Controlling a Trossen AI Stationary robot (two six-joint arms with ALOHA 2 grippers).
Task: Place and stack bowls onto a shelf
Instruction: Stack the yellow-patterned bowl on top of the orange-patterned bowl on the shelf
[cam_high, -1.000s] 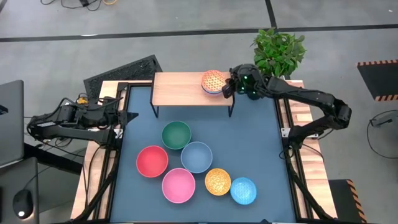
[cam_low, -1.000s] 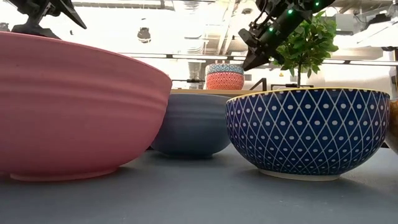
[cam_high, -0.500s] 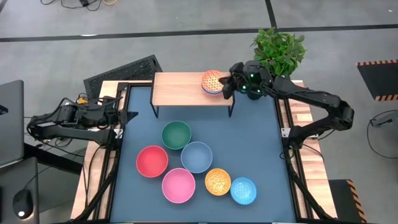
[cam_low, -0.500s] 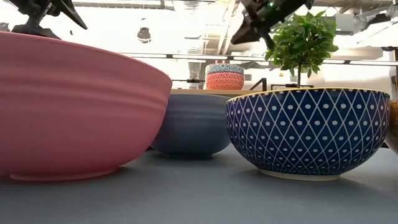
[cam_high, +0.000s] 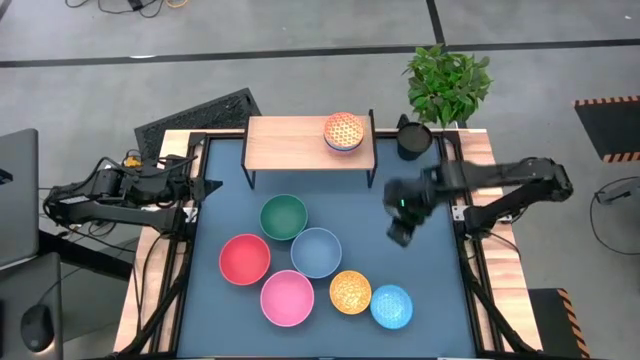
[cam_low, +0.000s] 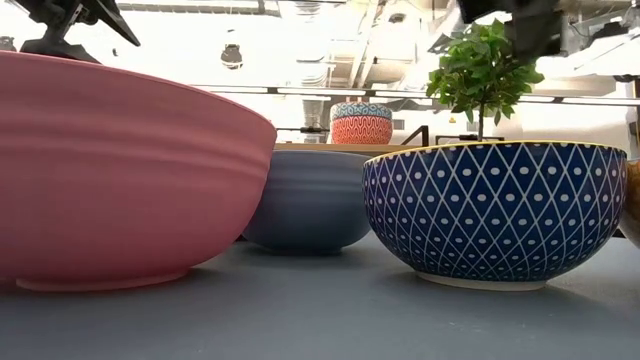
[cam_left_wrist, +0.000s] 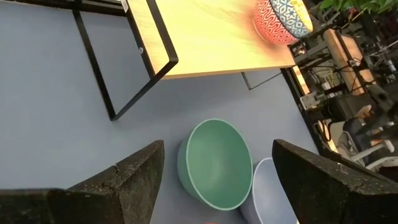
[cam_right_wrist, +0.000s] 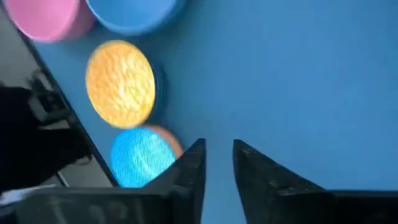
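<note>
right gripper (cam_high: 399, 232) is your working tool, hanging empty over bare blue table top (cam_high: 420, 290), its two dark fingers (cam_right_wrist: 186, 171) close together with only a narrow gap between them. outward from it, toward the table's front edge, lie the two small patterned bowls nearest to you: the small yellow patterned bowl (cam_high: 351, 292) and, just beside that, the small bright blue patterned bowl (cam_high: 391, 306). they sit almost touching each other, so whichever rim you take, the neighbour crowds one side. i judge one of this pair is the next pick, and this arm is clearly the nearer one.

farther out on the same side come the large grey-blue plain bowl (cam_high: 316, 252), the large pink plain bowl (cam_high: 288, 297), the large red plain bowl (cam_high: 245, 259) and the large green plain bowl (cam_high: 284, 217), clustered together.

the opposite way from the gripper stands the low light-wood shelf on thin black legs (cam_high: 290, 143). on its end nearer this arm sits a small patterned bowl, orange inside and white-blue outside, nested in a red patterned one (cam_high: 343, 131). so the carry runs from the front pair across the open table to that stack.

left gripper (cam_high: 196, 188) waits at the far side edge of the table, beyond the cluster, fingers spread wide and empty.
</note>
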